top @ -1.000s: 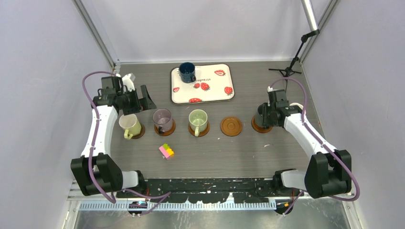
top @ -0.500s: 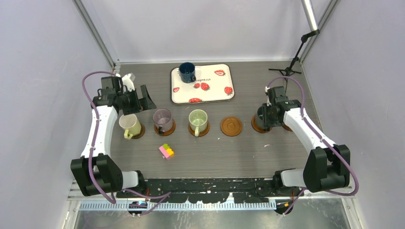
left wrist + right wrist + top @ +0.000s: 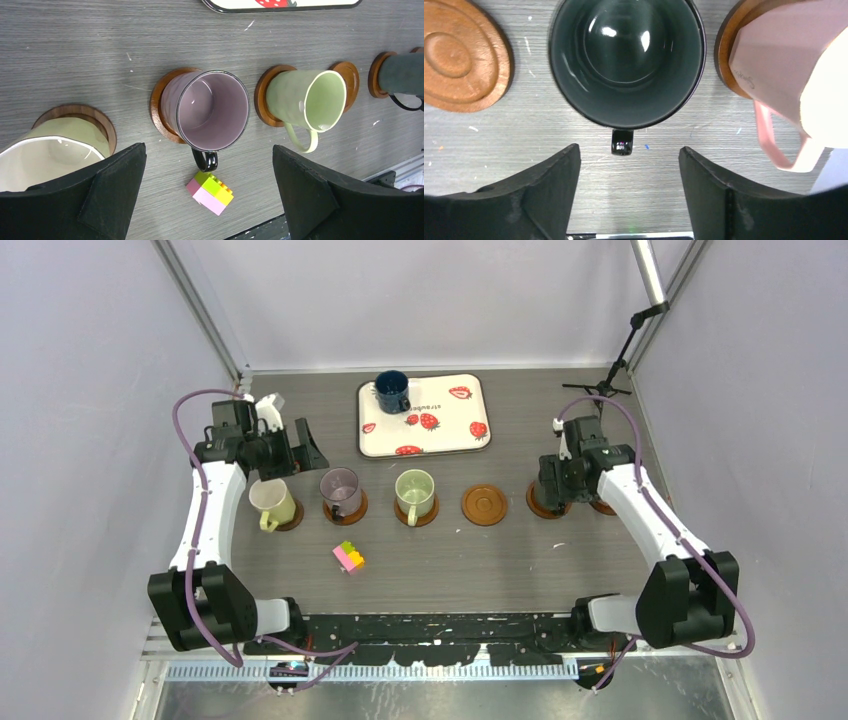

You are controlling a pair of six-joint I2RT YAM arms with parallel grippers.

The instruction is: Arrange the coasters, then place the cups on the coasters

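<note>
In the right wrist view my right gripper [image 3: 629, 157] stands open just above the dark grey-green cup [image 3: 626, 60]; the cup's handle [image 3: 622, 141] is free between the jaw tips. That cup stands on a coaster [image 3: 375, 75]. To its right a pink cup [image 3: 794, 75] sits on a coaster [image 3: 729, 55], and to its left lies a bare coaster [image 3: 459, 57]. The cream cup [image 3: 270, 502], purple cup [image 3: 340, 490] and green cup [image 3: 414, 492] each stand on a coaster. The dark blue cup [image 3: 391, 390] is on the tray. My left gripper [image 3: 300, 445] hovers open behind the cream cup.
The strawberry-print tray [image 3: 440, 425] lies at the back centre. A small pink, yellow and green block toy [image 3: 349, 556] rests in front of the purple cup. A thin black stand [image 3: 605, 390] stands at the back right.
My right gripper has opened and let go of the dark grey-green cup's handle, and its wrist has shifted slightly back and right. The left arm has not moved.
</note>
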